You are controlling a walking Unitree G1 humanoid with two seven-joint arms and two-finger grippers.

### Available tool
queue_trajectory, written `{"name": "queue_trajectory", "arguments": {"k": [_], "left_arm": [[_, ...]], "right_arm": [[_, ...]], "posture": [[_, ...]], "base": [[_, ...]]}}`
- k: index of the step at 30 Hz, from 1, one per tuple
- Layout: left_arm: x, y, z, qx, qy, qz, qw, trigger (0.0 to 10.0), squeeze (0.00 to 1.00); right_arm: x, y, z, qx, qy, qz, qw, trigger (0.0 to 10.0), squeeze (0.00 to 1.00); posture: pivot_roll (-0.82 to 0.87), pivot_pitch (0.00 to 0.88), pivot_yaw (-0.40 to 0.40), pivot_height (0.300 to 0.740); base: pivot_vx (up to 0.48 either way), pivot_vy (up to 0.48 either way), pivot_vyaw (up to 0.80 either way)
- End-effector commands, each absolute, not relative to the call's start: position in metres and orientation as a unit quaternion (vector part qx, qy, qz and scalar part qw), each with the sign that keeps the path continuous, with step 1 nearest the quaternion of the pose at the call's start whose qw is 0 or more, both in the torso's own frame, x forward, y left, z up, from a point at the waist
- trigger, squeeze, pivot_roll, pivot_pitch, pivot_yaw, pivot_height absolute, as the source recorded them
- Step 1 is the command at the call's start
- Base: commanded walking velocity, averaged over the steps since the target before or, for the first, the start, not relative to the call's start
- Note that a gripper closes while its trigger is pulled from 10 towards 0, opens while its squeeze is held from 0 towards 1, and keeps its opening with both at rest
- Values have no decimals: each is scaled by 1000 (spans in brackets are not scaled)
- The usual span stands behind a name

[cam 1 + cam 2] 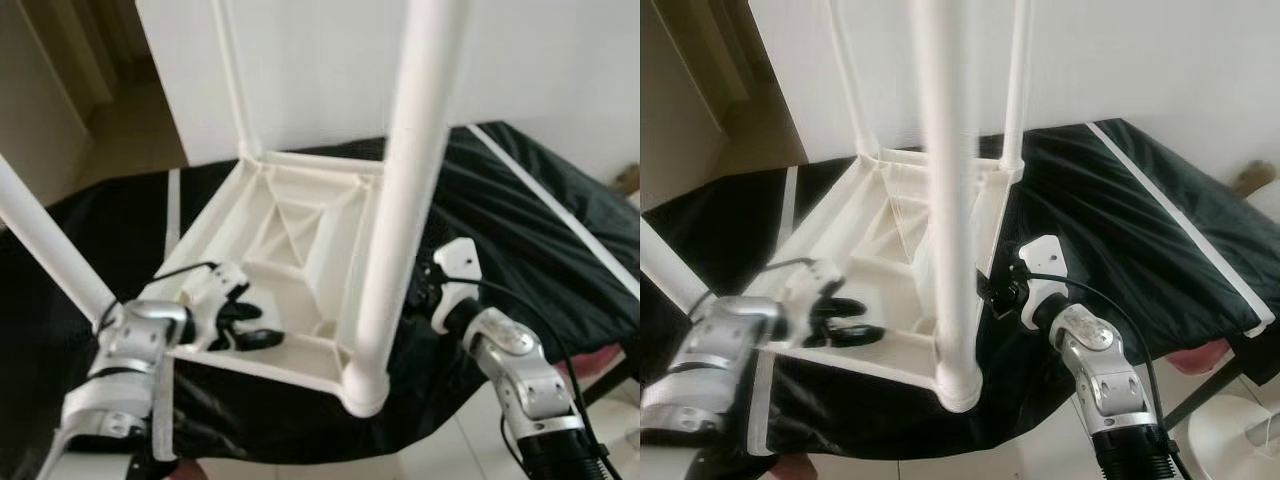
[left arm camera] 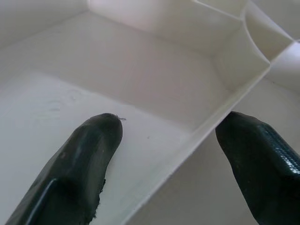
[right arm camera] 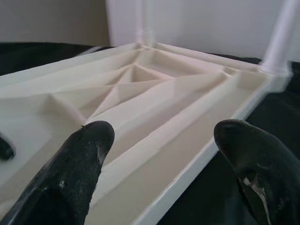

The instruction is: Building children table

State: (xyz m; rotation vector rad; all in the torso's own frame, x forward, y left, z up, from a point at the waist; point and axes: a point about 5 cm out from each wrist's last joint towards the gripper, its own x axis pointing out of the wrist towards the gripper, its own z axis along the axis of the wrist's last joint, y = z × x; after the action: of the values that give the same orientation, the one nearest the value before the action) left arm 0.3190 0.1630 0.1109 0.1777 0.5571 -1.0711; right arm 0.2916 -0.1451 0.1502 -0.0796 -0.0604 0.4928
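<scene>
The white plastic children's table point(image 1: 285, 225) lies upside down on a black cloth, its ribbed underside facing up. Its legs stand upward: a near one point(image 1: 400, 200), two far ones point(image 1: 235, 90) and one at the left point(image 1: 50, 250). My left gripper point(image 1: 245, 328) rests inside the near left edge. It is open, and its fingers point(image 2: 93, 150) straddle a thin rib point(image 2: 206, 129). My right gripper point(image 1: 995, 295) sits at the table's right rim behind the near leg. It is open too, with the rim point(image 3: 187, 168) between its fingers point(image 3: 89, 145).
The black cloth point(image 1: 520, 220) with white stripes covers the low surface and hangs over its near edge. A white wall point(image 1: 1120, 50) stands behind. A doorway point(image 1: 70, 60) opens at the far left. Pale floor tiles and a white round object point(image 1: 1240, 430) lie at the lower right.
</scene>
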Motion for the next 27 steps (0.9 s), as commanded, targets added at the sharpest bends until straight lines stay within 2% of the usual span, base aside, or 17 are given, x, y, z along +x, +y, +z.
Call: {"name": "queue_trajectory", "arguments": {"k": [1, 4, 7, 12, 17, 18, 20, 21, 24, 27], "left_arm": [[340, 172, 97, 130, 240, -189, 943, 10000, 0], [336, 156, 94, 128, 243, -197, 941, 10000, 0], [336, 152, 94, 106, 241, -160, 951, 10000, 0], [333, 143, 97, 114, 232, -163, 952, 10000, 0], [328, 120, 105, 117, 195, -261, 938, 10000, 0], [328, 120, 105, 117, 195, -261, 938, 10000, 0], [317, 104, 116, 104, 158, -366, 911, 10000, 0], [317, 104, 116, 104, 158, -366, 911, 10000, 0], [299, 96, 127, 105, 119, -475, 865, 10000, 0], [293, 100, 133, 110, 100, -508, 849, 10000, 0]], "right_arm": [[295, -145, 151, -36, -32, 225, 973, 10000, 0], [294, -145, 151, -35, -32, 224, 974, 10000, 0], [292, -148, 151, -34, -34, 215, 976, 10000, 0], [290, -156, 152, -36, -40, 199, 979, 10000, 0], [289, -170, 156, -35, -47, 175, 983, 10000, 0], [289, -170, 156, -35, -47, 175, 983, 10000, 0], [284, -181, 157, -27, -54, 160, 985, 10000, 0], [284, -181, 157, -27, -54, 160, 985, 10000, 0], [274, -197, 156, -15, -49, 158, 986, 10000, 0], [267, -211, 154, -18, -38, 156, 987, 10000, 0]], "posture": [[-48, 4, 53, 740], [-56, 6, 56, 740], [-63, 9, 64, 740], [-66, 11, 70, 740], [-76, 14, 77, 740], [-76, 14, 77, 740], [-75, 13, 76, 740], [-75, 13, 76, 740], [-76, 11, 73, 740], [-79, 14, 76, 740]], "base": [[0, 0, 0], [0, 0, 0], [0, 0, 0], [0, 0, 0], [0, 0, 0], [0, 0, 0], [0, 0, 0], [0, 0, 0], [0, 0, 0], [0, 0, 0]]}}
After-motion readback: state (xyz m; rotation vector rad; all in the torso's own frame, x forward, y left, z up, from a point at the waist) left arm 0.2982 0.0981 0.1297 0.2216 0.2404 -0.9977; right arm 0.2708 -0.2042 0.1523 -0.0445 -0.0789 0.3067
